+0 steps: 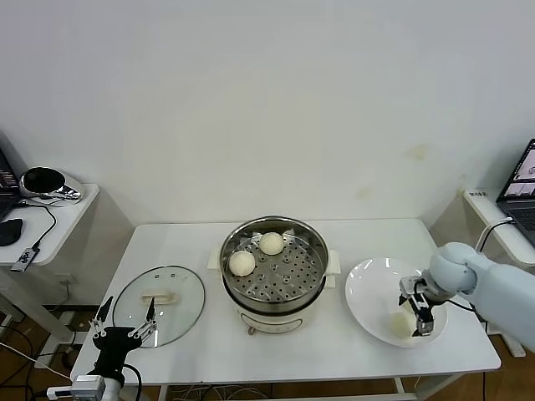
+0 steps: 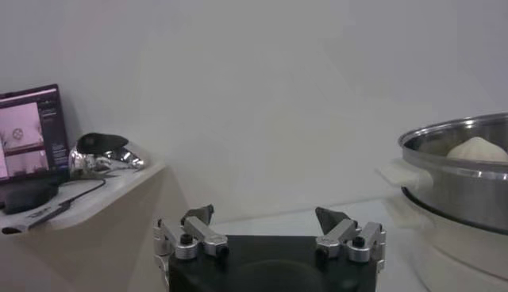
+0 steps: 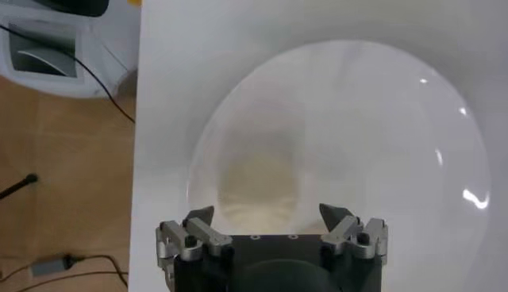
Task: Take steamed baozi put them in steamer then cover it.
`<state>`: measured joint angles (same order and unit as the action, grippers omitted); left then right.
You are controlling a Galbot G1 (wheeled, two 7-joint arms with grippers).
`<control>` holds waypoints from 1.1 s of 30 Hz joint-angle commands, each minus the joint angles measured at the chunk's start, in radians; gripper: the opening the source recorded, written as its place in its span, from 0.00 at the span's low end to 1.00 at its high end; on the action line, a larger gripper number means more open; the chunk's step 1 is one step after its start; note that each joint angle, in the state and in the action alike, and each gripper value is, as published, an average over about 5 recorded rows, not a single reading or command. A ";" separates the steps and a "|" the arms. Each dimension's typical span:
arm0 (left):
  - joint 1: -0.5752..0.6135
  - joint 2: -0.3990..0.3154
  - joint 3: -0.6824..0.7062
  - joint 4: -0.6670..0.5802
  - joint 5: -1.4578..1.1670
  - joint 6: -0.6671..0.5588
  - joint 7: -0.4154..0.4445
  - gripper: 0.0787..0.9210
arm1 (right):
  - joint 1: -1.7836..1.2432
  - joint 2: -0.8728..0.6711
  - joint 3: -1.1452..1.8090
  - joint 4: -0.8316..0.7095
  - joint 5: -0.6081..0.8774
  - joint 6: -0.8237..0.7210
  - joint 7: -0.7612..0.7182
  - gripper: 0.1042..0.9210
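White porcelain is carrying the one bun left outside the pot: a flat plate at the lower right of the head view, with a baozi sitting near its front edge. The right hand is hanging directly over it with its fingers spread apart, gripping nothing. Two more buns are already lying on the perforated tray at the back left of the steamer, in the middle of the frame.

Risk is sitting in the grasp itself. Such a bun is likely soft and smooth, so fingers closing off-centre could be squeezing it out sideways across the slick plate, or denting it. Lifting it across the tall steel rim, a low carry could be knocking it loose.

Much is staying unclear. In the right wrist view the bun is reading only as a pale blur under the hand, so how the fingers are straddling it cannot be told. A fourth bun is showing nowhere. The left hand, released and idle, is waiting at the lower left by the glass lid on the tabletop; its arm is cut off at the frame edge.
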<state>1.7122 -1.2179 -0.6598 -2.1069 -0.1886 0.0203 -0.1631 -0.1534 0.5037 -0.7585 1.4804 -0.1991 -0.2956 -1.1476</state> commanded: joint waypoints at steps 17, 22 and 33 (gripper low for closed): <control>0.001 -0.007 0.003 -0.006 0.002 -0.002 0.000 0.88 | 0.007 0.024 0.014 -0.030 0.004 0.001 -0.005 0.58; -0.001 -0.004 0.003 -0.005 0.002 -0.002 0.000 0.88 | 0.136 0.004 -0.037 -0.005 0.054 -0.003 -0.038 0.54; -0.014 0.006 0.009 -0.007 -0.003 -0.002 0.000 0.88 | 0.686 0.100 -0.223 -0.028 0.272 0.007 -0.120 0.55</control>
<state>1.6990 -1.2126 -0.6517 -2.1129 -0.1909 0.0179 -0.1634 0.1215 0.5265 -0.8357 1.4708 -0.0774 -0.2933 -1.2213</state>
